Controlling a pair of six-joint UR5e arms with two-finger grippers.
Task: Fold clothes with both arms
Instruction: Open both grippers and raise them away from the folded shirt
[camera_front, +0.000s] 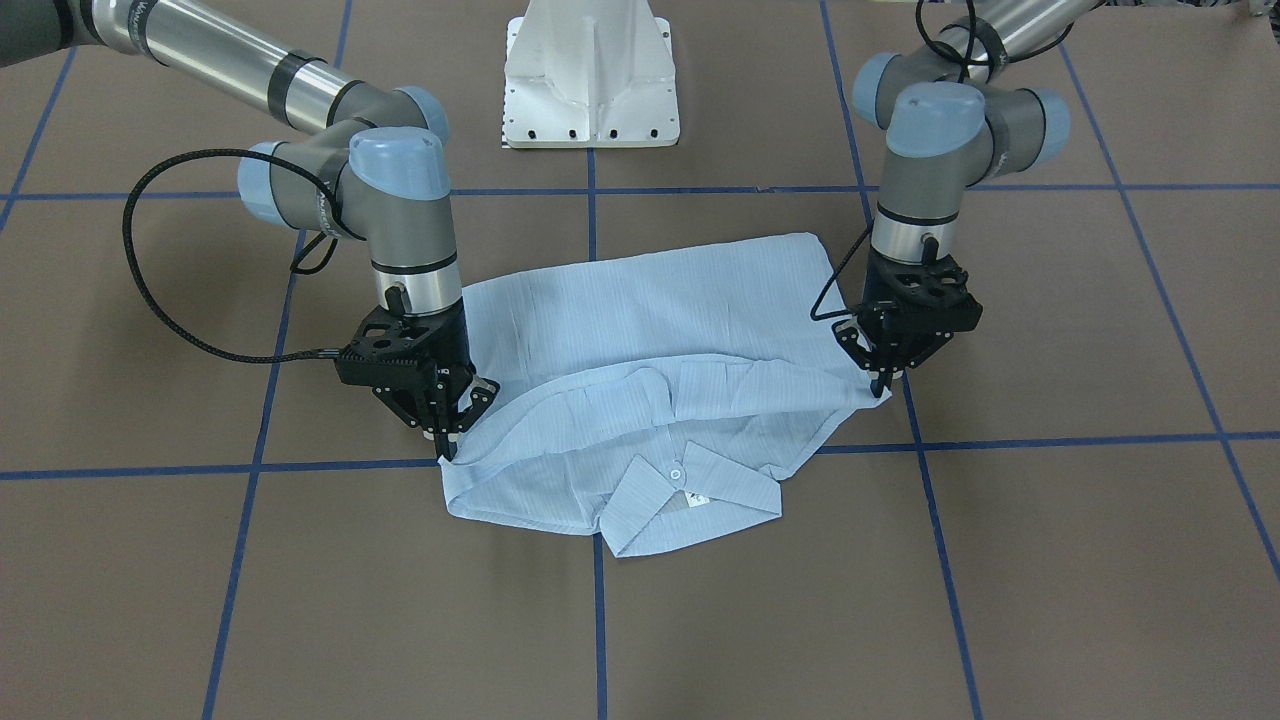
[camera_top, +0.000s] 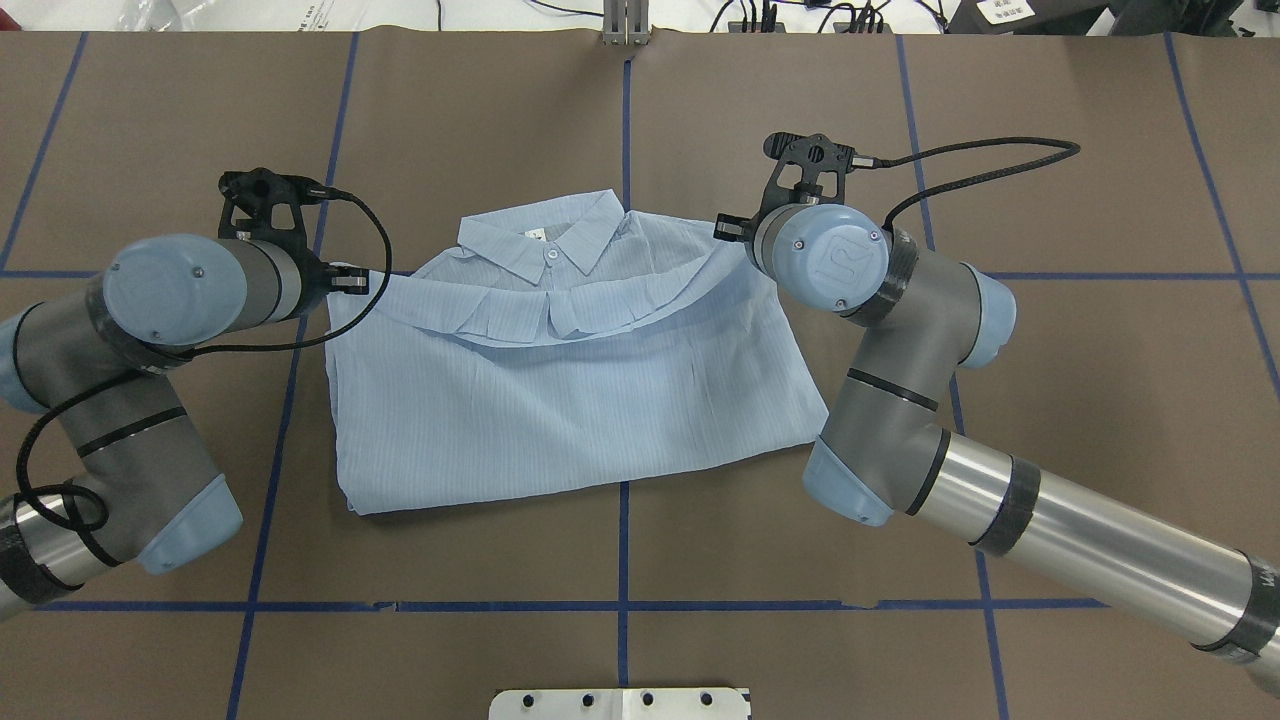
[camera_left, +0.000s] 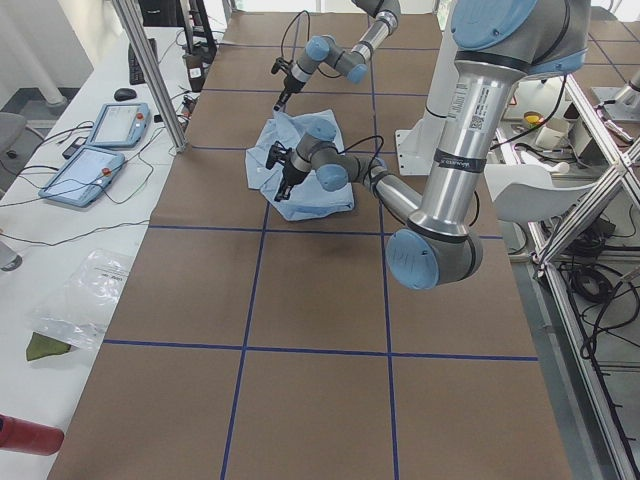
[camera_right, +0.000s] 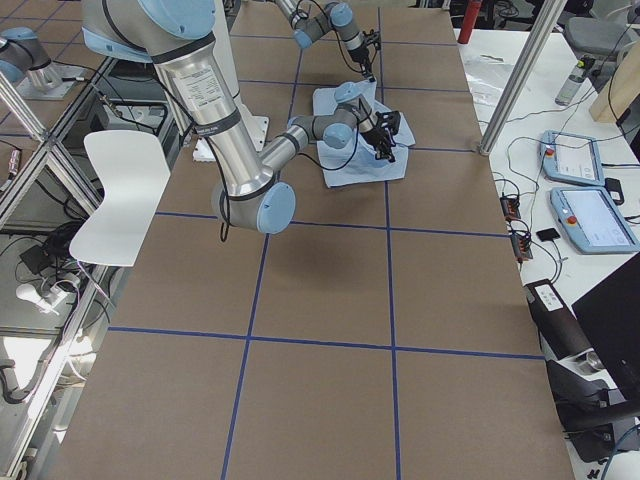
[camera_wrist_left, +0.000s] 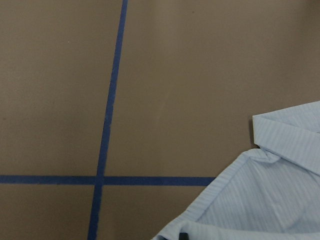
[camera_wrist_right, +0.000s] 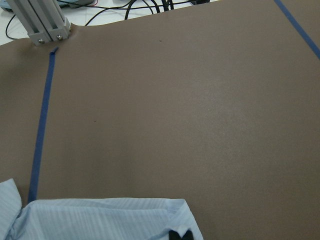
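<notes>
The light-blue shirt (camera_front: 650, 320) lies flat on the brown table, its lower part folded up over the chest, its collar (camera_front: 690, 490) toward the operators' side. It also shows in the overhead view (camera_top: 560, 400). My left gripper (camera_front: 881, 388) slants down, shut on the folded edge's corner at the shirt's side. My right gripper (camera_front: 447, 445) slants down, shut on the folded edge at the opposite side. In the overhead view both grippers show beyond their wrists. The left wrist view shows the shirt's edge (camera_wrist_left: 270, 200); the right wrist view shows a fabric strip (camera_wrist_right: 100, 220).
The white pedestal base (camera_front: 590, 80) stands behind the shirt. Blue tape lines (camera_front: 600, 600) grid the brown table cover. An aluminium post (camera_wrist_right: 42, 22) stands at the far table edge. Tablets (camera_left: 100, 150) lie on a side table; a white chair (camera_right: 120, 190) stands beside the robot.
</notes>
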